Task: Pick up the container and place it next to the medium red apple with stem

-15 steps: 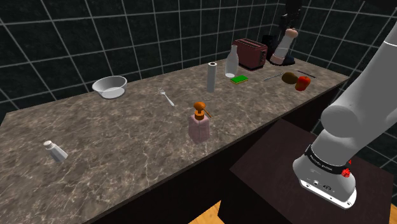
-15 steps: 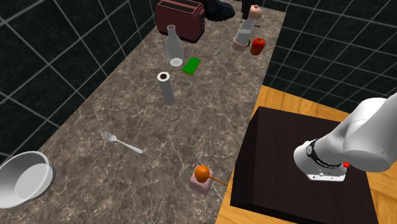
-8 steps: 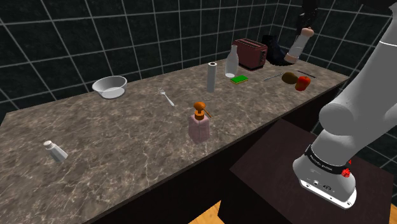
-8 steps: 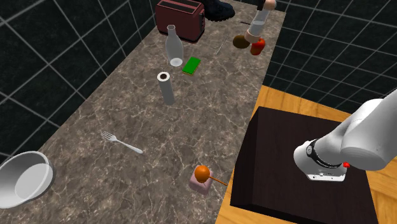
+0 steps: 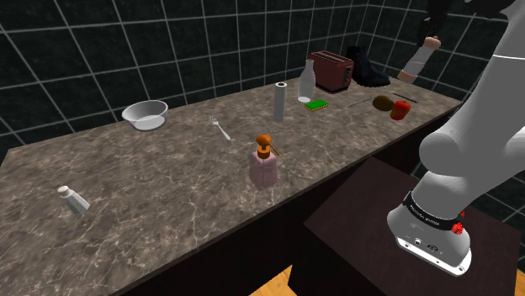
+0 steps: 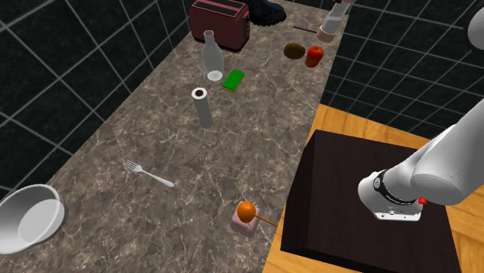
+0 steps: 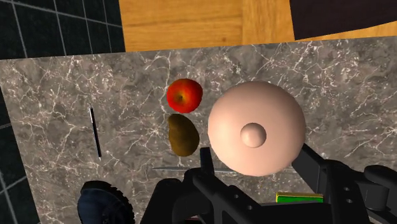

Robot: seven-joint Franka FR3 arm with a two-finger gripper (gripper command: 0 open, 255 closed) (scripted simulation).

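Carry step in hand: tool [image 7: 257, 167] pinching the tall slim container with a pale-pink domed cap [image 7: 254, 135], one black finger on each side just below the cap. Held high and tilted in the shoulder view, well above the grey-veined marble bench [image 7: 57, 114]. Seen from the wrist, hanging over the bench near the round red apple with a stem dimple [image 7: 184, 95], not touching it. A brown oval fruit [image 7: 183, 135] just beside that apple.

Next move, by judgement: bring the container upright, then lower it onto bare bench beside the apple. Keep off the brown fruit and the thin dark stick [image 7: 95, 132] lying nearby, and spread the tool only once the base sits flat. Risk of tipping if let go while tilted.

Contents of the held container hidden under its cap. Elsewhere on the bench:
- a shallow grey bowl [image 5: 145, 114], empty as far as can be seen
- a clear glass bottle [image 5: 306, 82], seemingly empty
- a grey upright tube with an open top [image 6: 202, 105], inside hidden
- a pink soap dispenser with an orange pump [image 5: 263, 164], fill not readable
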